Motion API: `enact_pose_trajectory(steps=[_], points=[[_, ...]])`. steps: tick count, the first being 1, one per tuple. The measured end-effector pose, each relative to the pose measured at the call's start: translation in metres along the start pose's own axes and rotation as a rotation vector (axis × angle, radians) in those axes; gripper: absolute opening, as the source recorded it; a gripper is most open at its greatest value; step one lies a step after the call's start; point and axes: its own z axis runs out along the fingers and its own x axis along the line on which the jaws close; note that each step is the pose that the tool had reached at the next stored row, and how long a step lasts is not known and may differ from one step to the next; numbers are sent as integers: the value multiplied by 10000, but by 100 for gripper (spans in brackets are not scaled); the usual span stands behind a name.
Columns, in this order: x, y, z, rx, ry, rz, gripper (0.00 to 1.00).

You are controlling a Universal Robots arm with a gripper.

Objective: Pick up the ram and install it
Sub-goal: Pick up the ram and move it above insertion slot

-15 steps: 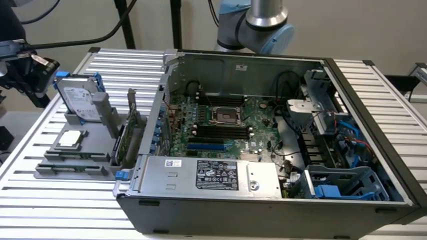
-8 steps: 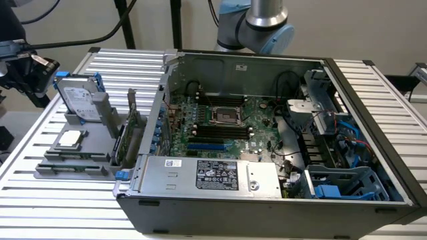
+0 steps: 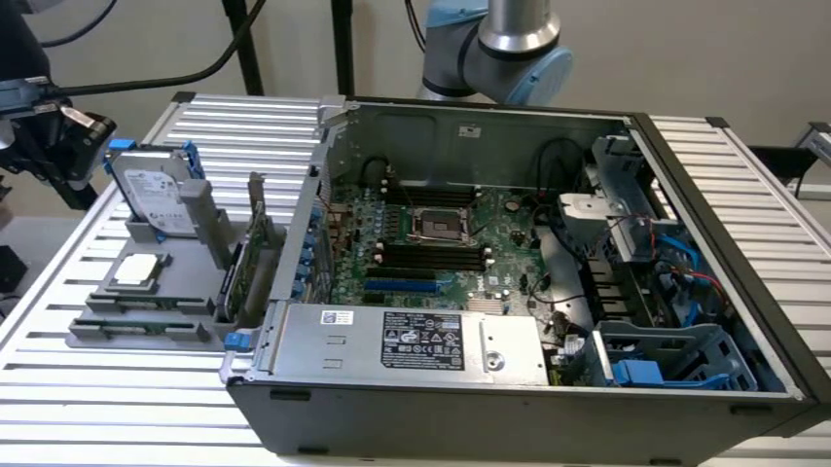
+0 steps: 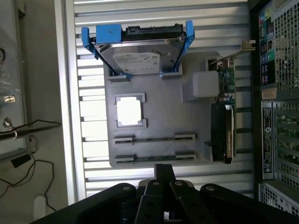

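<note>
Two ram sticks lie edge-up in the slots of a grey holder, one farther from my gripper and one nearer to it. In the exterior view the same sticks sit at the holder's front, left of the open computer case. My gripper hangs above the holder's edge beside the nearer stick, fingers drawn together with nothing between them. Black memory slots run across the motherboard below the processor socket.
The holder also carries a hard drive in a blue frame, a square silver processor and an upright green expansion card. The case wall stands right beside the holder. A power supply fills the case front.
</note>
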Motion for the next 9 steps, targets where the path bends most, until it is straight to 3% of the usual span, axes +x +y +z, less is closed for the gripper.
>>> enact_pose_trajectory(steps=[9], points=[[0,0,23,19,59,-1450,11]])
